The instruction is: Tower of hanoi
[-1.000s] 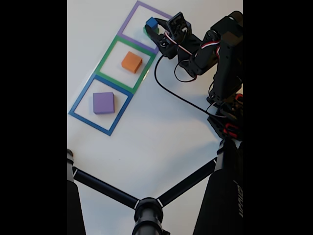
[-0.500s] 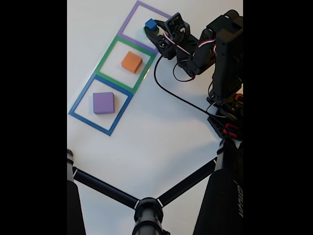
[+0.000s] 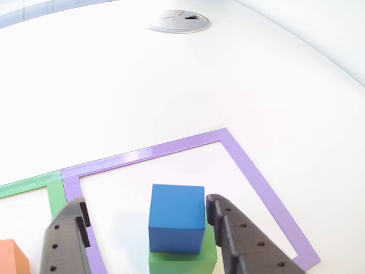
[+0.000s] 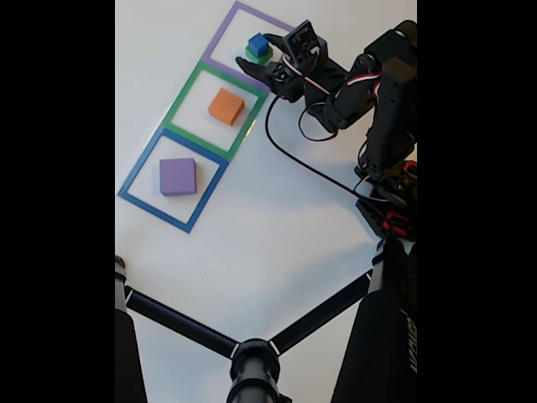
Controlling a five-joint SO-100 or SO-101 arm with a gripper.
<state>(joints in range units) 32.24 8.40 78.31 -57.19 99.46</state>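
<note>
A small blue cube (image 3: 177,217) (image 4: 258,44) sits on top of a wider green block (image 3: 182,261) (image 4: 263,56) inside the purple-outlined square (image 3: 188,142) (image 4: 220,38). My gripper (image 3: 145,201) (image 4: 266,54) is open. Its two black fingers (image 3: 65,240) stand either side of the cube without touching it, low over the paper. An orange block (image 4: 226,107) (image 3: 12,258) lies in the green-outlined square (image 4: 186,88). A flat purple block (image 4: 178,176) lies in the blue-outlined square (image 4: 138,172).
The arm's base (image 4: 388,197) and a black cable (image 4: 306,164) are at the right of the fixed view. Black tripod legs (image 4: 252,353) cross the foreground. A round metal grommet (image 3: 178,21) sits in the table beyond the squares.
The jaws have opened and let go of the blue cube, which now rests on the green block. The green block shows more than before.
</note>
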